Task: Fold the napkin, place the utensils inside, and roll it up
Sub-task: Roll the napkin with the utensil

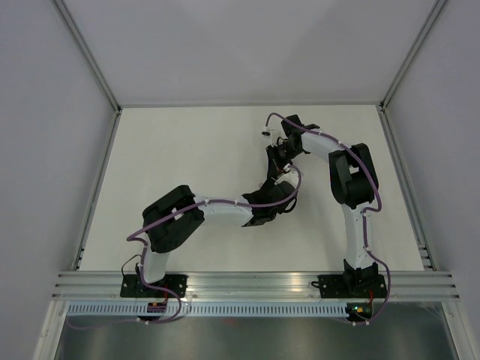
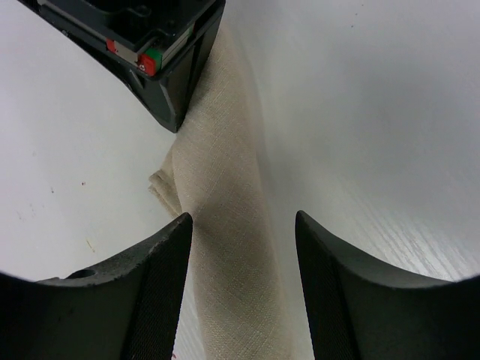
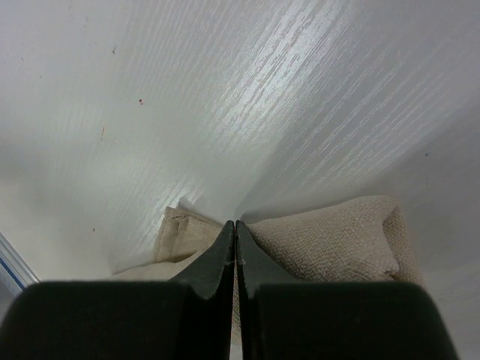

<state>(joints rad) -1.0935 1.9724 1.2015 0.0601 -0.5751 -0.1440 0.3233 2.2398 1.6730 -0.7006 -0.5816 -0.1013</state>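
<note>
The napkin lies on the white bench as a long narrow bundle, rolled or folded up, about mid-bench where the two arms meet. From above, the arms hide it.

The left tool is partly open and straddles the bundle, which runs lengthwise through the gap and away from the wrist camera. In that view the cloth reaches the finger on the picture's left. A thin strip of bare bench shows between the cloth and the other finger. Neither finger visibly squeezes the cloth. A small layered corner of napkin sticks out sideways just beyond the left-hand fingertip.

The right tool is closed, its fingers pressed flat together. Its tip sits at the far stretch of the same bundle, meeting the cloth's edge in the left wrist view. In its own camera, beige cloth spreads on both sides of the closed tips, with a bulkier rounded part to the picture's right and a smaller folded end to the left. I cannot tell whether the tips pinch any cloth or only rest on it.
</note>
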